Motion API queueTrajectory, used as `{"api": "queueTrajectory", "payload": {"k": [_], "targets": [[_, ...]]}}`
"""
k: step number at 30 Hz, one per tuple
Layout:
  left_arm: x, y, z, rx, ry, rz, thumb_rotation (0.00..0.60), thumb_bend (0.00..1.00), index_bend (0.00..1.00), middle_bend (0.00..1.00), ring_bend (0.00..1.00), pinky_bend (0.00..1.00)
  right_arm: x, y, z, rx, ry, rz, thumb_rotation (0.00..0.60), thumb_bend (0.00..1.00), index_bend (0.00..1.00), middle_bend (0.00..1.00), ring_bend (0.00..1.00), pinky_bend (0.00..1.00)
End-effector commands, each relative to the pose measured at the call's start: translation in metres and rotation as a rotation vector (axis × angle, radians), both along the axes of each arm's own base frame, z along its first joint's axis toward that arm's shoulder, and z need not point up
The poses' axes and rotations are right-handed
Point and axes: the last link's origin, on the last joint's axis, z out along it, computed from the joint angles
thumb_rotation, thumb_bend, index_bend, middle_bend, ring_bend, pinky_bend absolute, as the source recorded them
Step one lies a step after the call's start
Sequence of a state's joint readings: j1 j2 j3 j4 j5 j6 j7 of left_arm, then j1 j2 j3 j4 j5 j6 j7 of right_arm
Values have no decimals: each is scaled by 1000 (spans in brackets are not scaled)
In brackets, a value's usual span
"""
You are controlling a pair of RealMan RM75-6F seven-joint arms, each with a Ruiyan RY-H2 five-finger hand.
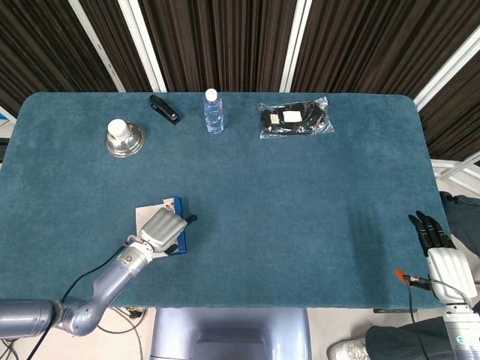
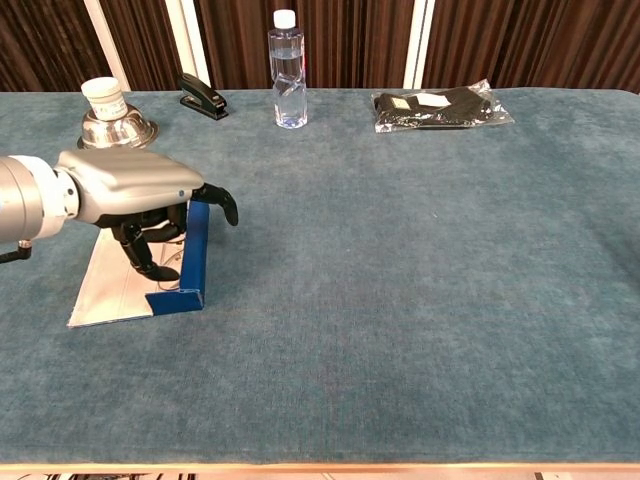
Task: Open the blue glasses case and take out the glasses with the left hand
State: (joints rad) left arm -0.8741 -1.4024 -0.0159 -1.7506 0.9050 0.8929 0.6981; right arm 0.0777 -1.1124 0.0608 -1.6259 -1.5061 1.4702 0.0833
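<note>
table: wide top (image 1: 315,210) covered in teal felt
wall: dark ribbed curtains (image 1: 225,37) with white slanted bars (image 1: 296,41)

The open blue case (image 2: 190,262) lies near the left edge of the table (image 2: 400,300), its blue wall upright and its pale lining flat toward that edge. The left hand (image 2: 135,195) hangs over the case, dark fingers (image 2: 140,250) curled down into it and one finger reaching past the blue wall; whether it holds the glasses cannot be told. Along the far edge stand a metal bowl (image 2: 117,128) with a white jar (image 2: 104,97), a stapler (image 2: 202,96), a bottle (image 2: 288,72) and a dark packet (image 2: 440,106).
</note>
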Motion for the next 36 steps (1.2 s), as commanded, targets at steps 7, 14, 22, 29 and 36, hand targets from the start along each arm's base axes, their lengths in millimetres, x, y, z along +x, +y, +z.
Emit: {"api": "queueTrajectory", "payload": {"k": [7, 14, 22, 29, 36], "targets": [[-2, -2, 1, -8, 17, 4, 600, 218, 202, 873, 825, 911, 0, 0, 0, 0, 1, 0, 600, 51, 0, 0, 0, 225], [-7, -2, 3, -3, 24, 7, 600, 218, 202, 875, 825, 911, 0, 0, -1, 2, 1, 1, 600, 51, 0, 0, 0, 225], [1, -1, -10, -5, 11, -10, 600, 221, 202, 880, 825, 911, 0, 0, -1, 1, -1, 0, 600, 52, 0, 0, 0, 225], [15, 4, -20, 26, -18, -24, 600, 259, 205, 882, 825, 912, 0, 0, 0, 4, -4, 1, 600, 52, 0, 0, 0, 225], [22, 13, -27, 61, -20, -24, 600, 259, 215, 884, 827, 916, 0, 0, 0, 4, -4, 1, 600, 51, 0, 0, 0, 225]]}}
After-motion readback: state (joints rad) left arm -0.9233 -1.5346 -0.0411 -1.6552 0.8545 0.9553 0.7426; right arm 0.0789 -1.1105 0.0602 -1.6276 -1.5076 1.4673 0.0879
